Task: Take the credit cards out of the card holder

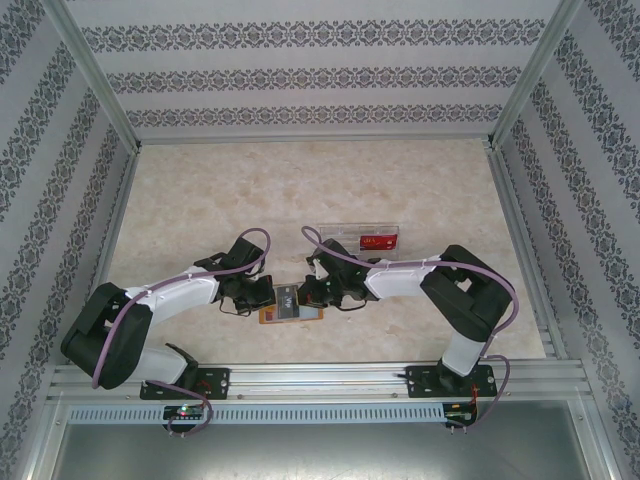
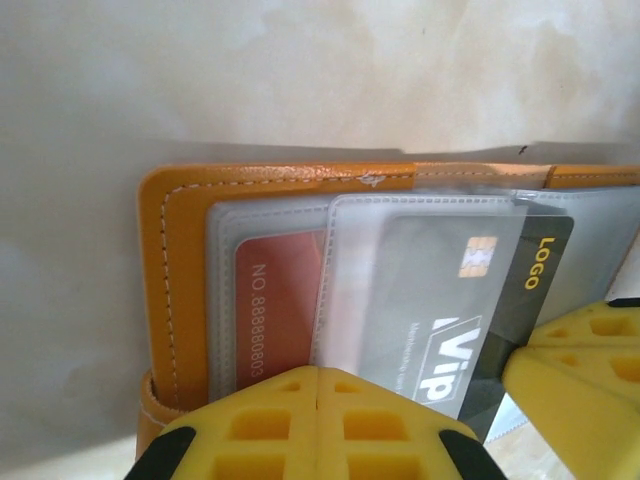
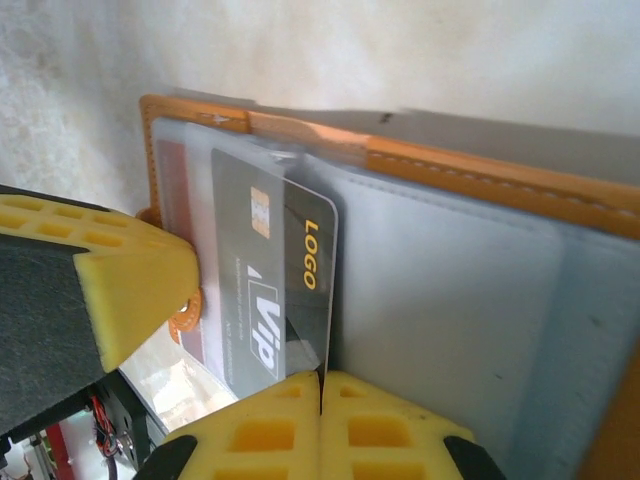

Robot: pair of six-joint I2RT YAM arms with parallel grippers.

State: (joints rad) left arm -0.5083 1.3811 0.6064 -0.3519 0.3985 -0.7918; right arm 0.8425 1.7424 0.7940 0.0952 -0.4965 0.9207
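Observation:
The orange-tan card holder (image 1: 272, 316) lies open on the table between my two grippers. In the left wrist view its border (image 2: 175, 260) frames grey translucent pockets. One pocket holds a red numbered card (image 2: 275, 300). A black credit card (image 2: 440, 300) marked VIP and LOGO, with a gold chip, sticks partway out of a sleeve. My left gripper (image 2: 318, 378) is shut on the lower edge of the holder's pocket sleeve. My right gripper (image 3: 321, 378) is shut on the edge of the black credit card (image 3: 265, 290). Both grippers, left (image 1: 268, 295) and right (image 1: 312, 292), almost touch.
A clear plastic tray (image 1: 350, 232) stands just behind the right gripper with a red card (image 1: 378, 241) in it. The right gripper's yellow finger (image 2: 575, 385) crowds the left wrist view, and the left finger (image 3: 120, 285) crowds the right. Patterned walls enclose the table.

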